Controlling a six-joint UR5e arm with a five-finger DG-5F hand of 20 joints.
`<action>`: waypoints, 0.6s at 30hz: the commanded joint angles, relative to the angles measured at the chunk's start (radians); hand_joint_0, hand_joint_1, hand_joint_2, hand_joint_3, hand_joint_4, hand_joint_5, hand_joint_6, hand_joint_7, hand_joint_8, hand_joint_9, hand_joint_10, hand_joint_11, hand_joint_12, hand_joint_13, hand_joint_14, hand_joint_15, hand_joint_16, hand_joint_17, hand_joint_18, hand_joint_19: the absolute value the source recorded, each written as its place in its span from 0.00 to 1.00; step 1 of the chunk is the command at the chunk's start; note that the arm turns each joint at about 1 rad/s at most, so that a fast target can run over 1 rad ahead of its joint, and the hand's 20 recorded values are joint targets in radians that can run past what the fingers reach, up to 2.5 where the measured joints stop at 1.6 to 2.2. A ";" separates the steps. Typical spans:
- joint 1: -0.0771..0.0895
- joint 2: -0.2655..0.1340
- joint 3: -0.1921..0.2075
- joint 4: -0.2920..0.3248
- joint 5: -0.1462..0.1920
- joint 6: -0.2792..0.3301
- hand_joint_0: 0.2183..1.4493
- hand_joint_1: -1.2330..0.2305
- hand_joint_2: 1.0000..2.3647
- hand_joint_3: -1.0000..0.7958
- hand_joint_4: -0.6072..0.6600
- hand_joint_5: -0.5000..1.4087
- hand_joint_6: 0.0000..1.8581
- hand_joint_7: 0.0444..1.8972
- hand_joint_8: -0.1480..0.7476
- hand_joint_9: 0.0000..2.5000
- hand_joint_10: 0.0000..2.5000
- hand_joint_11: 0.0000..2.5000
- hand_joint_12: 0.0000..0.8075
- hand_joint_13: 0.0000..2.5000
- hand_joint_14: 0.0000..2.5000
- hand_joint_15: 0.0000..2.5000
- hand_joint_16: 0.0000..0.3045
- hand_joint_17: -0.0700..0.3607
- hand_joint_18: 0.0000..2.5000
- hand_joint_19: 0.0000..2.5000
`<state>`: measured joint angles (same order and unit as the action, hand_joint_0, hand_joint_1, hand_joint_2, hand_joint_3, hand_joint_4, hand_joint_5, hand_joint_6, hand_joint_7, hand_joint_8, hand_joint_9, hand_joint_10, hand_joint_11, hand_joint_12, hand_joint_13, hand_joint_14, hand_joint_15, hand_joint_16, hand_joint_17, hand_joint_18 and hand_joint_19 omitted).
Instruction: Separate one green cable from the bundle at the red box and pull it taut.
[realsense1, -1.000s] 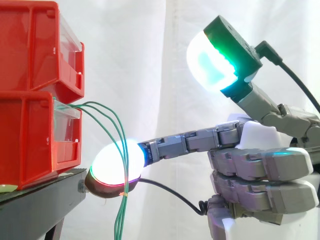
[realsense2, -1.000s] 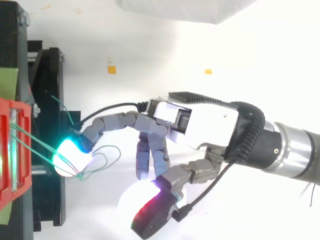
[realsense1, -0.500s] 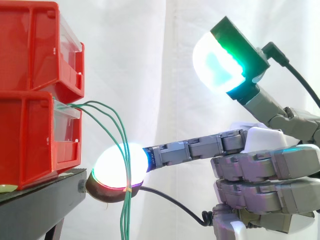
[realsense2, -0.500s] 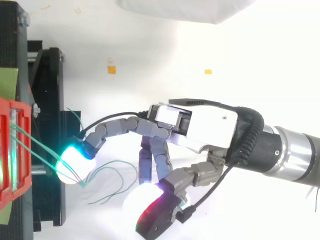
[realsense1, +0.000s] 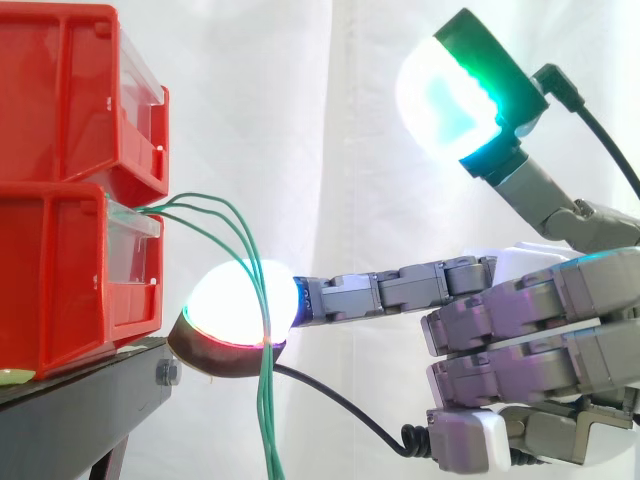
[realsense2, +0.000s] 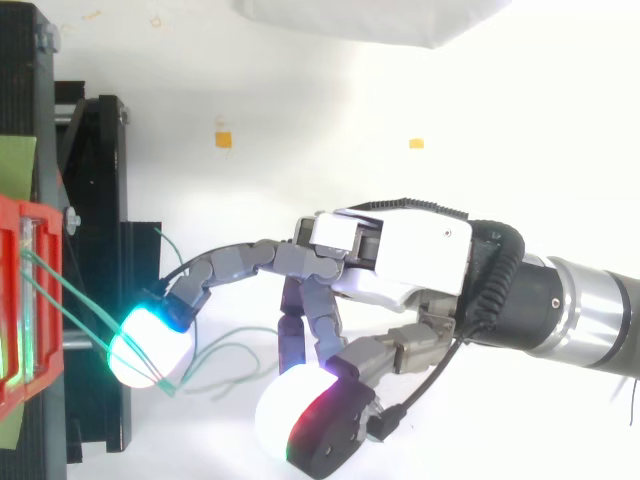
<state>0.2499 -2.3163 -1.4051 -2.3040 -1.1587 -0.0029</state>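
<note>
Three thin green cables (realsense1: 215, 215) leave the clear front of the lower red bin (realsense1: 60, 280), arch over and drop down across a glowing white fingertip (realsense1: 240, 310). That pad belongs to one long straight finger of my hand (realsense1: 540, 330), which reaches left from the palm and touches the cables without pinching them. The thumb pad (realsense1: 445, 105) stands raised, far from the cables; the other fingers are folded at the palm. In the top view the hand (realsense2: 400, 255) lies right of the bin, its fingertip (realsense2: 150, 345) against the cables (realsense2: 70, 300).
A second red bin (realsense1: 60, 90) is stacked above the lower one, both on a black stand (realsense1: 70, 410). Loose cable ends (realsense2: 235, 355) curl over the white floor beneath the hand. A white curtain hangs behind.
The straight finger has risen a little and slid sideways along the bin front, carrying the hanging cables with it. The thumb has lifted further up and away.
</note>
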 joint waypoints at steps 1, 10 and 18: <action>0.003 0.000 0.000 0.000 0.001 0.047 0.17 0.43 0.00 0.28 0.75 0.18 0.27 0.34 0.59 0.84 0.01 0.18 0.70 0.86 0.01 0.23 0.29 0.62 1.00 0.11; 0.011 0.000 0.000 -0.023 -0.003 0.104 0.18 0.40 0.00 0.28 0.75 0.18 0.27 0.34 0.60 0.84 0.01 0.18 0.69 0.86 0.01 0.23 0.29 0.62 1.00 0.12; 0.012 0.000 0.000 -0.052 -0.016 0.119 0.14 0.36 0.00 0.28 0.77 0.19 0.27 0.36 0.61 0.85 0.01 0.18 0.71 0.87 0.01 0.23 0.29 0.63 1.00 0.11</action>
<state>0.2615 -2.3163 -1.4051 -2.3445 -1.1656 0.1104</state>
